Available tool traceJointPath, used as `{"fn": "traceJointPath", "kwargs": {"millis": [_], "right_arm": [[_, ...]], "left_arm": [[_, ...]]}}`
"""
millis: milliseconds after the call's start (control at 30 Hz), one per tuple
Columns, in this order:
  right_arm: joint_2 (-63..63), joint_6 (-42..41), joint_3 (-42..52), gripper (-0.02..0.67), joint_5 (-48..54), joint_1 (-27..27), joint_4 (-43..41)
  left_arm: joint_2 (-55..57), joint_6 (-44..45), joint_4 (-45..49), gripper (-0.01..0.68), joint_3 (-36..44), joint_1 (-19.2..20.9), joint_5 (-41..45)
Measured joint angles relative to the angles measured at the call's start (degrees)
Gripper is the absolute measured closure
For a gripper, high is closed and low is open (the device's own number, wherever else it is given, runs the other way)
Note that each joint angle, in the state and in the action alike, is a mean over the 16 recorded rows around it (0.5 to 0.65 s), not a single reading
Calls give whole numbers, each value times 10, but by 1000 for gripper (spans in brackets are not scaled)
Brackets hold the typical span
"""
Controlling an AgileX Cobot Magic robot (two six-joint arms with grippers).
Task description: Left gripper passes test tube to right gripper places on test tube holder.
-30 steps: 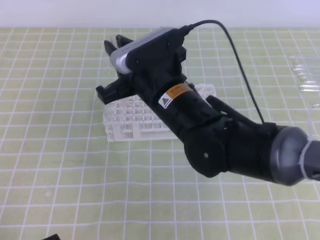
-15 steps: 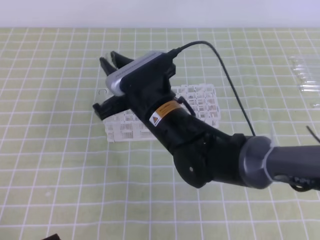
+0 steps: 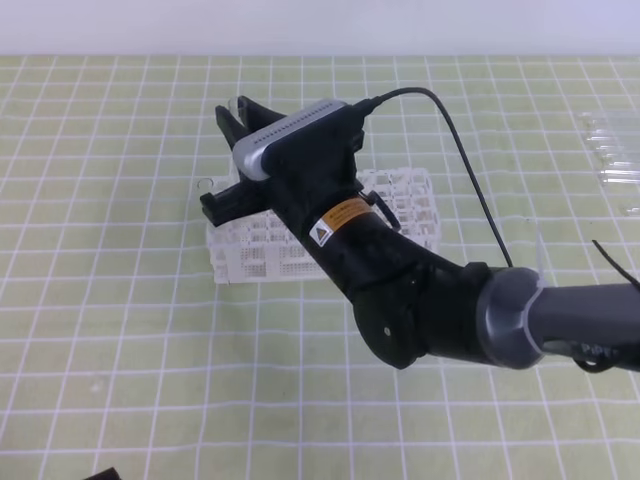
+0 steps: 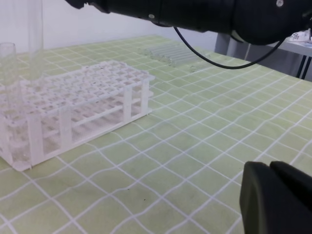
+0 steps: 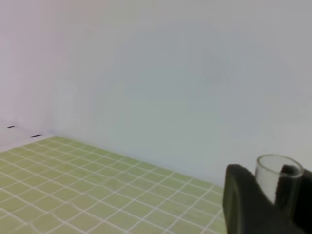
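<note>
Exterior high view: right gripper (image 3: 232, 150) above the left end of the test tube holder (image 3: 400, 200).
Right gripper fingers: clamped on the test tube (image 5: 278, 183), its open rim between them.
Left gripper (image 4: 280, 200): fingers together, nothing between them, low over the checked mat (image 4: 195, 141).
Test tube position: upright over the holder's left end.

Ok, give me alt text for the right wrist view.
The right gripper holds the clear test tube upright between its black fingers, open rim uppermost. Behind lie a green checked mat and a plain pale wall.
</note>
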Motion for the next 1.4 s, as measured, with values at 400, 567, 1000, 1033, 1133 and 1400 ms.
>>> {"fn": "traceJointPath", "kwargs": {"millis": [400,567,1000,1033,1133,1400], "right_arm": [[18,29,0,547,-9,-5,-21],[27,33,-2,547,-11,-6,-22],[41,41,-6,547,-12,-7,-24],[41,41,-6,547,-11,-7,-24],[43,41,-6,547,-8,-7,-24],[47,41,-6,547,-1,-7,-23]], "left_arm": [[-1,0,0,675,0,0,3],[-1,0,0,675,0,0,3],[0,0,0,675,0,0,3],[0,0,0,675,0,0,3],[-1,0,0,675,-1,0,3],[-1,0,0,675,-1,0,3]]}}
